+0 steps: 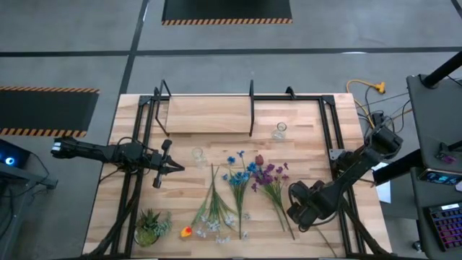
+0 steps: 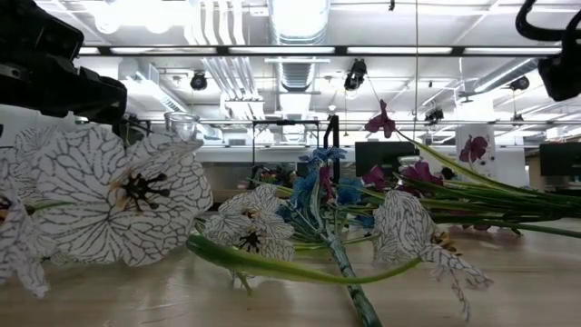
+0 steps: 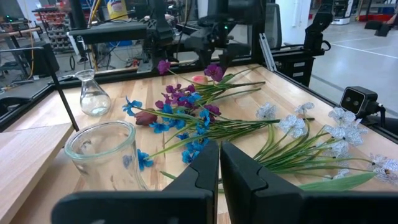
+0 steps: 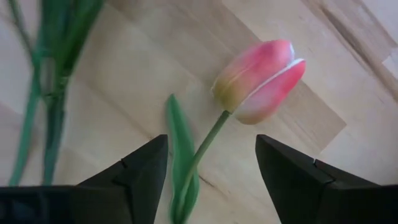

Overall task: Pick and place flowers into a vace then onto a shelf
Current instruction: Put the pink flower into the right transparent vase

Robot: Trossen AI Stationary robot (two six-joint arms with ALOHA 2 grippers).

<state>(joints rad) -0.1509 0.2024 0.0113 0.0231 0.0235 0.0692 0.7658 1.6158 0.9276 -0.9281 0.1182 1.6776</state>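
Loose flowers (image 1: 238, 188) with blue, purple, white and orange blooms lie flat on the wooden table, the blue and purple blooms toward its far side. A pink tulip (image 4: 261, 81) lies on the table by the right edge, its green stem (image 4: 202, 146) running between the fingers of my right gripper (image 4: 211, 168). That gripper (image 1: 299, 209) points down, open, just above the stem. My left gripper (image 1: 173, 167) waits at the table's left, level and shut (image 3: 219, 165). A wide glass vase (image 1: 198, 154) stands in front of it. The shelf (image 1: 209, 114) stands along the far edge.
A small glass flask (image 1: 280, 131) stands near the shelf's right end. A spiky green potted plant (image 1: 150, 227) sits at the near left corner. Black frame rails (image 1: 328, 137) run along both sides of the table. Bare wood lies between the flowers and the shelf.
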